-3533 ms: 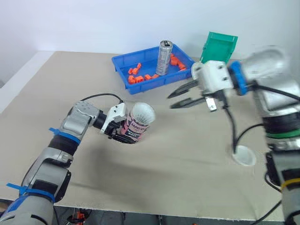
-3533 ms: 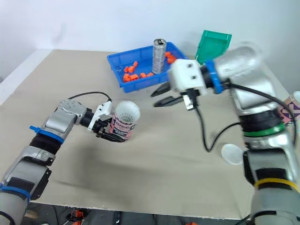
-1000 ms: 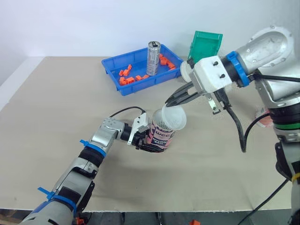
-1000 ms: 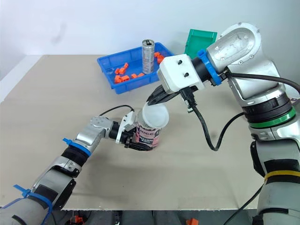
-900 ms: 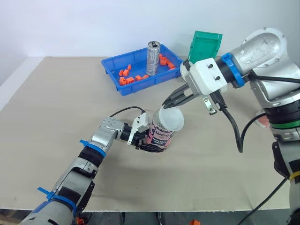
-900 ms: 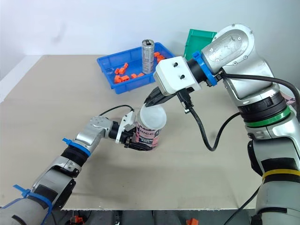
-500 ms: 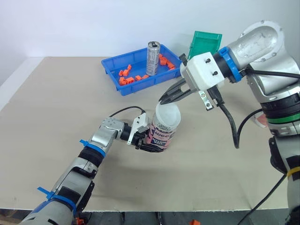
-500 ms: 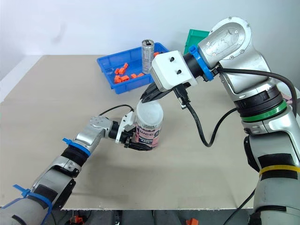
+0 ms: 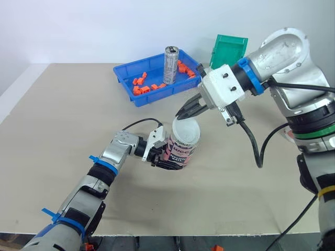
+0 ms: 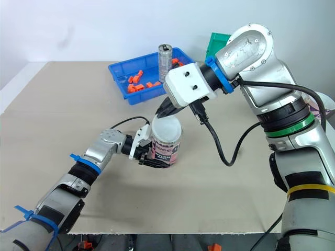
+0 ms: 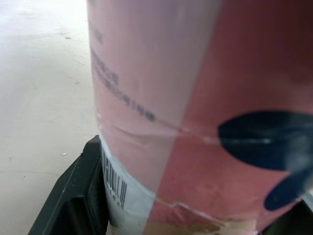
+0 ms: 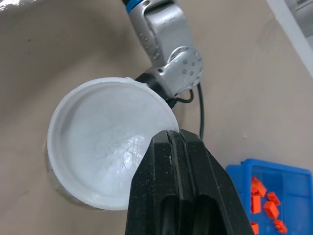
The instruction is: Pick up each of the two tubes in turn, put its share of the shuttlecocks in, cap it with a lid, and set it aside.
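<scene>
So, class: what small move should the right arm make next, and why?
Probably press the lid straight down to seat it: it rests on the mouth of the tube, right jaws shut on its rim, while the left jaws hold the tube steady.

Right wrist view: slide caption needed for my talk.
Right end effector, shut on the rim of a white lid, holds it atop the tube gripped by the left end effector.

The lid (image 10: 166, 127) now sits on the tube (image 10: 163, 150).

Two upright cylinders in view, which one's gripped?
The pink tube, clamped in the left gripper, white lid on top. The silver can stands free in the blue tray.
</scene>
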Robot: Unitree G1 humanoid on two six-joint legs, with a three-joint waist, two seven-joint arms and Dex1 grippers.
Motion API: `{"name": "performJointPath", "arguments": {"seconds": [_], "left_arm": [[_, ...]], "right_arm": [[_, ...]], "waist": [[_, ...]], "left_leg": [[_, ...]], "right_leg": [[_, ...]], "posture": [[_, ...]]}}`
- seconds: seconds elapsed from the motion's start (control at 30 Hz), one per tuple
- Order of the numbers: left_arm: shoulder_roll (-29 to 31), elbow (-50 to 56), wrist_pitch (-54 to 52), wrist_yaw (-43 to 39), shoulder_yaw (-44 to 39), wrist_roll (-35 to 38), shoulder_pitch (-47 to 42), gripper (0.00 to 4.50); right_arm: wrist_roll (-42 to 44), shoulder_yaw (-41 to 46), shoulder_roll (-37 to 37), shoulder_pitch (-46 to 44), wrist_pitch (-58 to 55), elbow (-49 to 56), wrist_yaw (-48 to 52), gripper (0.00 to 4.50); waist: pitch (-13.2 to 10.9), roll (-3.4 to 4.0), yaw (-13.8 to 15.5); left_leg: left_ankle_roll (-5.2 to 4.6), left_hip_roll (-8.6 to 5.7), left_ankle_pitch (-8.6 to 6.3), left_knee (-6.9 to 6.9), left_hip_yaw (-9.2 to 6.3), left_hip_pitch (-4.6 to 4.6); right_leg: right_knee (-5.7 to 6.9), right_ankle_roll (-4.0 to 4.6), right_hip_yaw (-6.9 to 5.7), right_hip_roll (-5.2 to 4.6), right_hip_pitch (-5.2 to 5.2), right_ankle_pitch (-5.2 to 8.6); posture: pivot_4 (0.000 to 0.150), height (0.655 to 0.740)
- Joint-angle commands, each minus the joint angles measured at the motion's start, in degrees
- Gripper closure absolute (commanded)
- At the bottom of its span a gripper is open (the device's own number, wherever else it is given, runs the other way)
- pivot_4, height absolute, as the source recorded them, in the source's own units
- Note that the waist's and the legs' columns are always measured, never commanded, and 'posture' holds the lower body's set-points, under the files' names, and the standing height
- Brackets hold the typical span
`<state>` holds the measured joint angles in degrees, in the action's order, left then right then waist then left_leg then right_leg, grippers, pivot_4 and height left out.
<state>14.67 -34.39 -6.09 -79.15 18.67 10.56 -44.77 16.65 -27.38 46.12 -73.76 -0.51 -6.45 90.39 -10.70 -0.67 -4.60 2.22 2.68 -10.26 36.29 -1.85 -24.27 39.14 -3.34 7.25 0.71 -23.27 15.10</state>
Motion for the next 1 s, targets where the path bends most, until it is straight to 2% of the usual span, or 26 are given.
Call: {"name": "performJointPath", "arguments": {"seconds": [0.03, 0.5, 0.73, 1.0], "left_arm": [[2.46, -2.02, -0.35, 1.1, 1.28, -3.95, 1.57, 1.6], [2.43, -2.06, -0.57, 1.01, 1.33, -3.79, 1.48, 1.6], [2.54, -2.12, -0.54, 1.03, 1.1, -3.74, 1.43, 1.6], [2.5, -2.32, -0.47, 1.16, 0.93, -3.76, 1.37, 1.6]], "right_arm": [[-0.1, 0.12, 1.03, 0.56, 1.06, 1.67, 2.11, 4.46], [-3.93, 1.16, 1.05, 2.38, 3.69, 1.39, 2.11, 4.46], [-2.5, 1.29, 0.55, 0.14, 3.15, 1.0, 2.11, 4.46], [-1.7, -0.2, 2.81, 1.76, 3.54, 4.52, 2.11, 4.46]], "waist": [[0.0, 0.0, -0.01], [0.0, -0.01, 0.0], [0.0, 0.0, 0.0], [0.0, 0.0, 0.0]], "left_leg": [[0.0, 0.0, 0.0, 0.0, 0.0, 0.0], [0.0, -0.01, 0.0, 0.0, 0.0, 0.0], [0.0, 0.0, 0.0, 0.0, 0.0, 0.0], [0.0, 0.0, 0.0, 0.0, 0.0, 0.01]], "right_leg": [[0.0, 0.0, 0.0, 0.0, 0.0, 0.0], [0.0, -0.01, 0.01, 0.0, 0.02, 0.02], [0.0, -0.01, 0.01, 0.0, 0.01, 0.01], [0.0, 0.0, 0.01, 0.0, 0.01, 0.01]], "posture": [[0.15, 0.74], [0.15, 0.74], [0.15, 0.74], [0.15, 0.74]]}}
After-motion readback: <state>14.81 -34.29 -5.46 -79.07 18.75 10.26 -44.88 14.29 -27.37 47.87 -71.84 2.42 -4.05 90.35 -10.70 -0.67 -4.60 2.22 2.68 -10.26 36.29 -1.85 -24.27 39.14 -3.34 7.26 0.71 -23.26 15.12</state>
